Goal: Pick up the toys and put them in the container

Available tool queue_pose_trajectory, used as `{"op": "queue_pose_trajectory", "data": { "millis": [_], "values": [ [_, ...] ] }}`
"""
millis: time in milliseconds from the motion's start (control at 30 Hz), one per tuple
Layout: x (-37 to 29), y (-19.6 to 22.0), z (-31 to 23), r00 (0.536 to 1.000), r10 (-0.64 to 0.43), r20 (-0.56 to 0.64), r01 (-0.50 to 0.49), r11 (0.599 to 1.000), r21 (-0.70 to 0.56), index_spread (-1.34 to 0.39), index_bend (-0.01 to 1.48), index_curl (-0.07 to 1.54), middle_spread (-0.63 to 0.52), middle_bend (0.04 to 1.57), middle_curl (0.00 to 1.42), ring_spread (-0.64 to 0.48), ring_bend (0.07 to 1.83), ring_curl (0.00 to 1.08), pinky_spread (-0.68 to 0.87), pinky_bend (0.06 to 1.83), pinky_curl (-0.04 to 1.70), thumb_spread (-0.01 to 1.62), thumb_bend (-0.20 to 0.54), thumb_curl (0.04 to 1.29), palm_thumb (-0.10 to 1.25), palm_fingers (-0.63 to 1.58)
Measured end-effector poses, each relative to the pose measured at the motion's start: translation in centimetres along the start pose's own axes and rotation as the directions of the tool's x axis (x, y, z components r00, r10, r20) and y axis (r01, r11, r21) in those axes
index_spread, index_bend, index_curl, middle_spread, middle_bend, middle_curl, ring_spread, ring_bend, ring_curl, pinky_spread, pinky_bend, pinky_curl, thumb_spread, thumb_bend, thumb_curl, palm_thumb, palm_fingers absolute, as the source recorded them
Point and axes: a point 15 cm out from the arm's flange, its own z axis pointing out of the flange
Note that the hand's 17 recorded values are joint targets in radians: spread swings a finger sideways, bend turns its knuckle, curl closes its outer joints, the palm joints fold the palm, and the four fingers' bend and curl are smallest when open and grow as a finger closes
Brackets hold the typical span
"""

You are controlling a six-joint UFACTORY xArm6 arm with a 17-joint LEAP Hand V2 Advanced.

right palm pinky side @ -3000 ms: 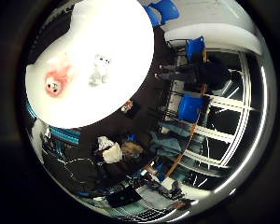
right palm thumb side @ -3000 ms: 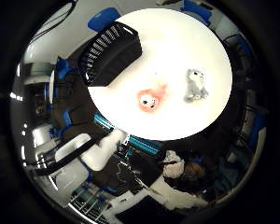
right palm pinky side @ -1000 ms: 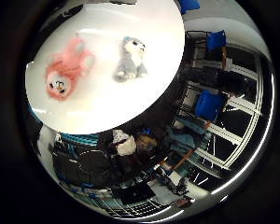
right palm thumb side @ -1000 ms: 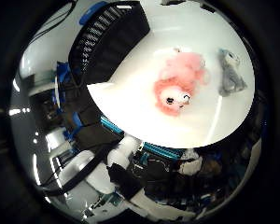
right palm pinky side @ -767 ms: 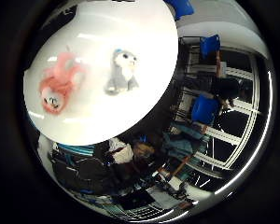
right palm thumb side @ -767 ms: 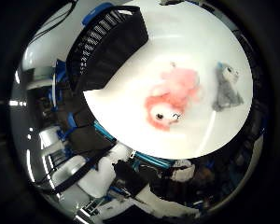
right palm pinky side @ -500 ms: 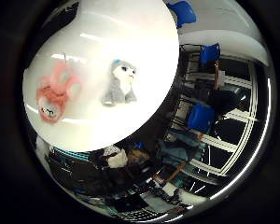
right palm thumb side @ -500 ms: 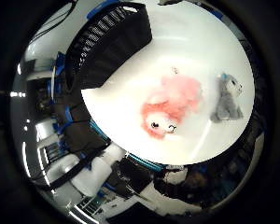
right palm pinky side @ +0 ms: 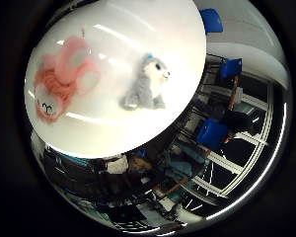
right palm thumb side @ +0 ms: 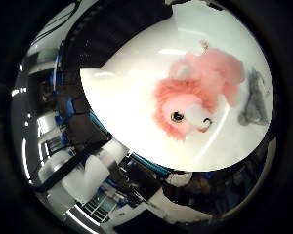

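While the palm looks down on a round white table (right palm pinky side: 153, 29), two soft toys lie on its top, close to the cameras. A pink toy (right palm thumb side: 200, 97) with a shaggy mane, dark eyes and a small mouth lies face up and fills much of the thumb-side view. Just beside it, apart from it by a strip of bare tabletop, lies a grey toy (right palm pinky side: 145, 84) with a pale muzzle and a blue tuft on its head. At the table's far edge sits a black container (right palm thumb side: 117, 24) with slatted walls, well apart from the grey toy and nearer the pink one; whether it rests on the tabletop or just past the rim cannot be told. Neither toy is in the container. Blue chairs (right palm pinky side: 213, 133) stand on the floor beyond the table. No part of the hand shows in either view, so whether the fingers are apart or together cannot be told.
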Motion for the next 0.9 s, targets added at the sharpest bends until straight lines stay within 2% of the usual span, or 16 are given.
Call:
{"op": "queue_pose_trajectory", "data": {
  "millis": [433, 900],
  "values": [
    [-2.8, 0.4, 4.2, 0.998, -0.033, 0.044, 0.034, 0.999, -0.033, -0.35, 0.14, 0.22, 0.11, 0.18, 0.27, 0.24, 0.24, 0.27, 0.44, 0.5, 0.31, 0.94, -0.029, 0.29, 0.38, -0.05],
    [-3.0, -0.1, 6.3, 0.999, -0.044, 0.032, 0.045, 0.999, -0.028, -0.35, 0.15, 0.23, 0.09, 0.18, 0.27, 0.24, 0.24, 0.27, 0.44, 0.5, 0.31, 0.94, -0.026, 0.29, 0.41, -0.03]
  ]
}}
